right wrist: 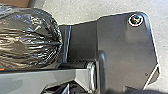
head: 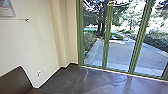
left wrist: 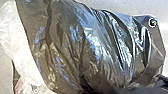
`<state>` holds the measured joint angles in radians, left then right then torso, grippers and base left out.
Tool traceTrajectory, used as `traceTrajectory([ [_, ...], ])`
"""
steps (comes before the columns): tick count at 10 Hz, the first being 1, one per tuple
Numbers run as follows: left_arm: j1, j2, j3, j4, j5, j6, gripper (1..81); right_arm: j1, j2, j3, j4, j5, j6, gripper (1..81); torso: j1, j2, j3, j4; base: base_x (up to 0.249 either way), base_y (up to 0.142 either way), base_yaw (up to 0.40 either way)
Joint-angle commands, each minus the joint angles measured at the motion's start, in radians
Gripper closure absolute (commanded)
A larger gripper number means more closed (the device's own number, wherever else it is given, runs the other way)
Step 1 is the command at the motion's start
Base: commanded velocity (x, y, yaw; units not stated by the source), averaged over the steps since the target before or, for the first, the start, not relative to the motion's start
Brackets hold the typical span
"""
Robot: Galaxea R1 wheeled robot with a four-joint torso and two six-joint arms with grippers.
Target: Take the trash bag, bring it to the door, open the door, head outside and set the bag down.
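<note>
Okay, jaws first: we cannot tell how far either pair is open, or whether they have hold of anything. Trash bag [left wrist: 75,45]: dark, shiny, creased, big and close in the left wrist view, with whitish see-through plastic [left wrist: 22,57] along one side. In the right wrist view we get its puckered end, drawn to a tight point; whether it hangs or rests, we can't say. Pale speckled floor [right wrist: 77,11] below. Further out, we have a brown chair back [head: 16,78], cream wall [head: 32,42], dark floor [head: 72,81], green-framed glass panels [head: 107,45], then paving [head: 122,53] and trees [head: 100,17] outside.
</note>
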<state>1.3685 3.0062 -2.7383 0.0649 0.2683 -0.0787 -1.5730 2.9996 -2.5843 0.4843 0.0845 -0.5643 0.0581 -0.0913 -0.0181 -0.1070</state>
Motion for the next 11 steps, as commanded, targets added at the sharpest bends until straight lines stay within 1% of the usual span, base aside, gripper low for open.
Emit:
traceTrajectory([
  [1,-0.073,-0.001,-0.001,0.007,0.062,0.005,81.1,0.049,0.003,0.007,-0.009,-0.065,-0.005,1.0,0.0,0.0,0.0,0.0,0.0,0.0,-0.288],
  [11,-0.073,-0.002,-0.001,0.006,0.062,0.007,81.1,0.047,0.005,0.004,-0.009,-0.065,-0.005,1.0,0.0,0.0,0.0,0.0,0.0,0.0,-0.288],
])
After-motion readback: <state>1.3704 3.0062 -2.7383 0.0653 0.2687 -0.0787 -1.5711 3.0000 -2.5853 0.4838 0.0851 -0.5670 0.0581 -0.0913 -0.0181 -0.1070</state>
